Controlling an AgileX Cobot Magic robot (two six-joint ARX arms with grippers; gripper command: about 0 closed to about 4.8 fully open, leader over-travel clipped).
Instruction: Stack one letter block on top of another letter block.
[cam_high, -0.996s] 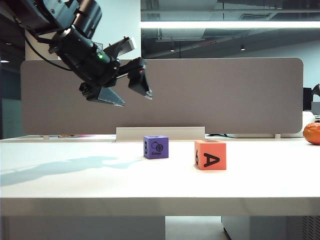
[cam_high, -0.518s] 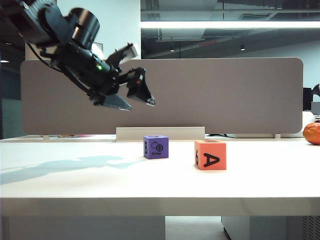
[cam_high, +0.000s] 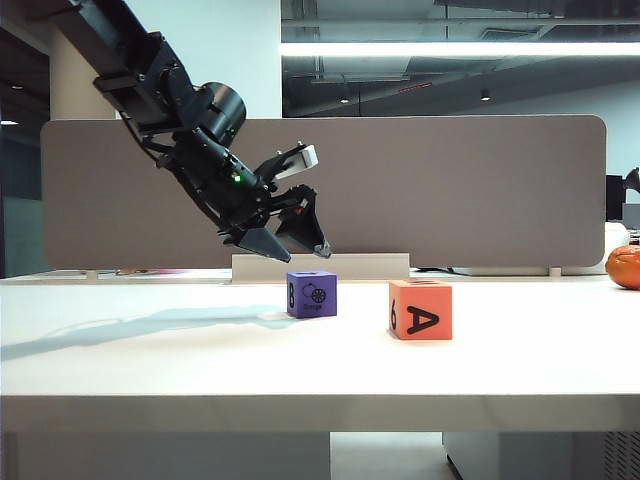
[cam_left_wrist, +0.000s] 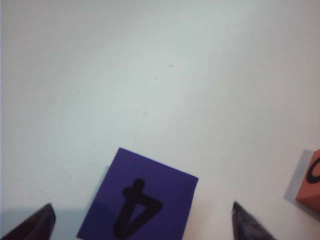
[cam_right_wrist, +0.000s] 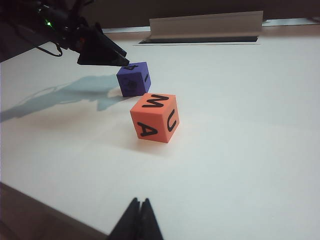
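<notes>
White desk (cam_high: 150, 370) stretches across the exterior view, its front edge nearest the camera and a grey partition panel (cam_high: 450, 190) standing behind its far edge. Nearest on that desk sits the orange-red block (cam_high: 421, 309), showing a bold black "A" on its front and a "6" on the side face. Just beyond it and to its left, apart from it, stands the purple block (cam_high: 312, 294), with a "B" on one face and a small fruit drawing on the other.

My left gripper (cam_high: 295, 243) hangs tilted over the purple block, a little above and to the left of it, not touching. Its jaws stand wide apart and hold nothing. From my left wrist I see the purple block's top (cam_left_wrist: 140, 197) with a black "4", lying between my two dark fingertips (cam_left_wrist: 244, 222), and a corner of the orange-red block (cam_left_wrist: 309, 182) at the edge.

My right gripper (cam_right_wrist: 136, 220) shows only at the edge of its own wrist view, well back from both blocks, its jaws pressed together and empty. That view shows the orange-red block (cam_right_wrist: 154, 117) with "A", "M" and "U", the purple one (cam_right_wrist: 133, 78) behind it, and my left gripper (cam_right_wrist: 100, 50) above that.

Farthest off, an orange fruit (cam_high: 624, 267) sits at the right edge of the exterior view.
</notes>
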